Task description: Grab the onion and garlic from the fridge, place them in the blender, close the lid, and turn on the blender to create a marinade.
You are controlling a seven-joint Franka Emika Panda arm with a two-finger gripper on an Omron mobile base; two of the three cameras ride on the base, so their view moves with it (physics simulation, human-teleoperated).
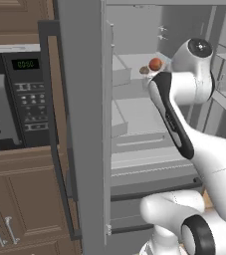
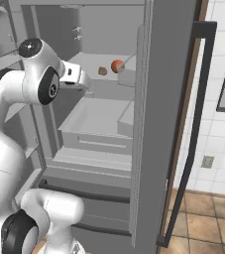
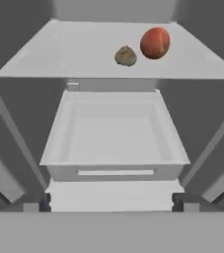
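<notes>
While the onion (image 3: 155,43) and garlic (image 3: 126,56) lay untouched on the open fridge's (image 1: 84,124) shelf (image 3: 59,54), the gripper (image 3: 112,201) hung spread and empty, every step undone.

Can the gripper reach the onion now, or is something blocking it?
Probably yes. The fridge door stands open, and the onion sits on a bare shelf beside the garlic. Nothing lies between the open gripper and the onion.

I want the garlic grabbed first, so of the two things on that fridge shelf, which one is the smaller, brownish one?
The garlic: the tan-brown knobbly lump, on the left in the hand view. The onion beside it is bigger, round, smooth and orange-red.
</notes>
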